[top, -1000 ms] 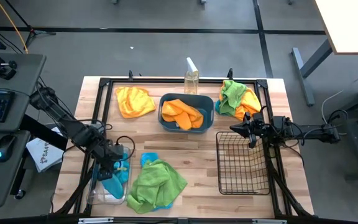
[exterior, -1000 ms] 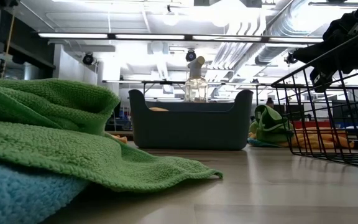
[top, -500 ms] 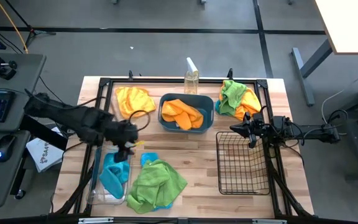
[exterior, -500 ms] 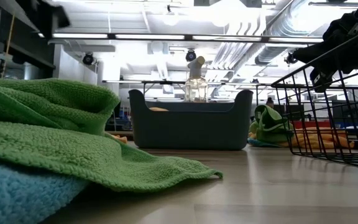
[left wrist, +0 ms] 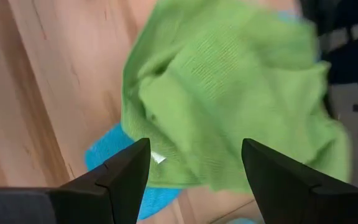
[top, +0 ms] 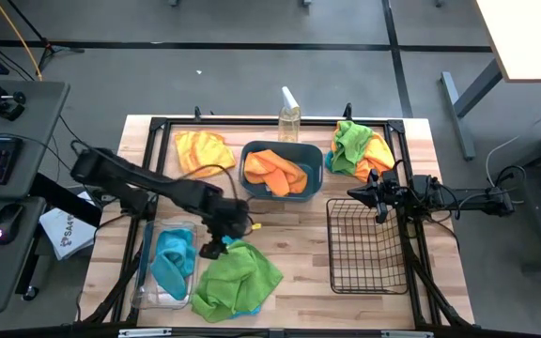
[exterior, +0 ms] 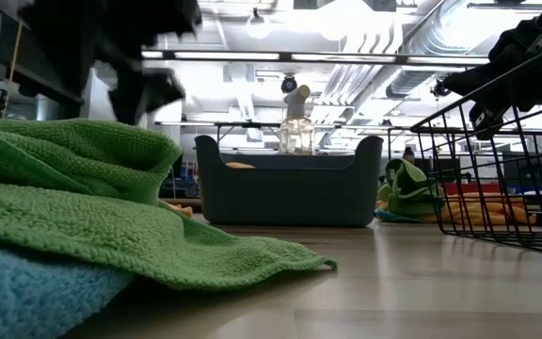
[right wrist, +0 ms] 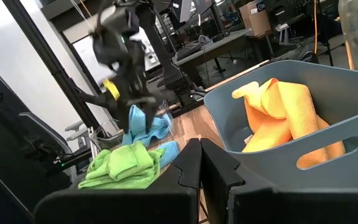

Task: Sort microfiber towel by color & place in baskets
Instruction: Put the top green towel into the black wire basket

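My left gripper (left wrist: pixel 191 165) has its fingers spread wide with nothing between them, hovering just above the lime green towel (top: pixel 236 278) that lies crumpled near the front edge of the tabletop (top: pixel 289 253). A sky blue towel (left wrist: pixel 107 149) peeks out from under the green one's edge. Just beside that heap, the clear bin (top: pixel 146 293) holds another blue cloth (top: pixel 173 263).

My right gripper (top: pixel 376 199) waits with its fingers pressed shut on nothing, at the rear rim of the black wire basket (top: pixel 366 246), which looks empty from above.

Further back, the dark teal tub (top: pixel 281 170) carries orange towels (top: pixel 276 170); another orange-yellow towel (top: pixel 203 151) lies loose near the rear left corner, and a mixed green and orange pile (top: pixel 359 148) sits at the rear right. A pale spray bottle (top: pixel 289 116) stands behind the tub.

The green cloth should be light, limp and grippy rather than slick, so I'd pinch a raised fold near its middle, not a flat edge, or it will just drag. The risk, I think, is snagging the blue towel below along with it; how far the two overlap is hard to judge from the wrist view.
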